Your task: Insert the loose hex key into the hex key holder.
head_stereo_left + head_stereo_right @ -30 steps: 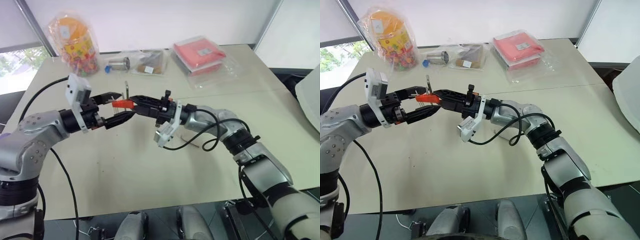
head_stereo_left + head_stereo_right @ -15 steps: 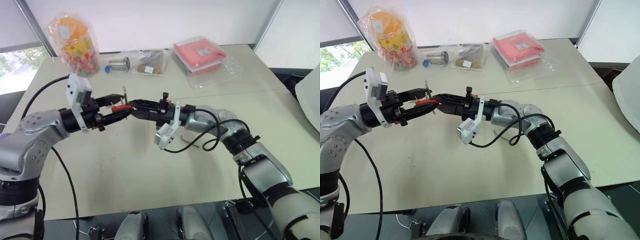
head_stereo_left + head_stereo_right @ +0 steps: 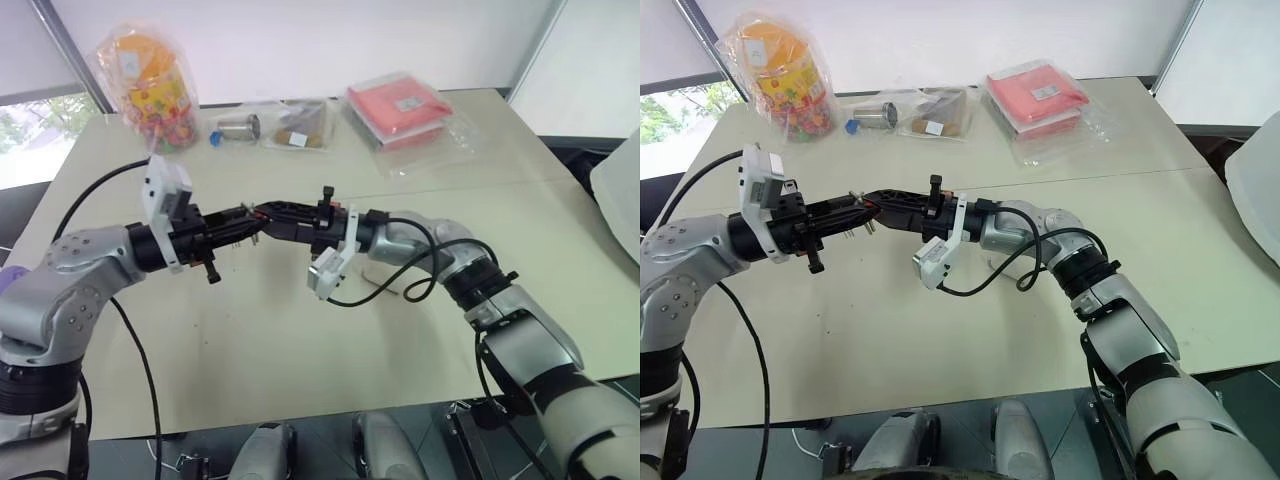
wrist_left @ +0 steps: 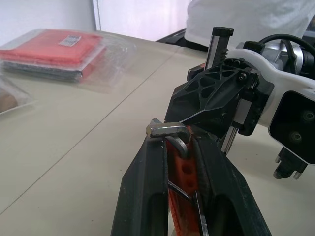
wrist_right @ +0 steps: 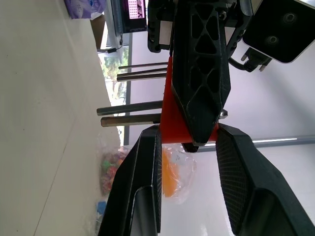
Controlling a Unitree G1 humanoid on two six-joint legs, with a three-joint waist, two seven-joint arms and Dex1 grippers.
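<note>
Beige table (image 3: pixel 300 330) is stretching under both arms, with bagged goods lying at its far edge, well beyond the holder. Above the table's middle, the two grippers are meeting tip to tip, and the holder (image 4: pixel 181 169) is sitting between them. Left gripper (image 4: pixel 178 147) is squeezing its fingers flat against the holder's orange sides. Right gripper (image 5: pixel 189 140) is bracketing the same block, its fingers partly spread. The hex key (image 4: pixel 172 133) is lying with its bent end across the holder's top, just at the left fingertips, its shank running down into the block.
</note>
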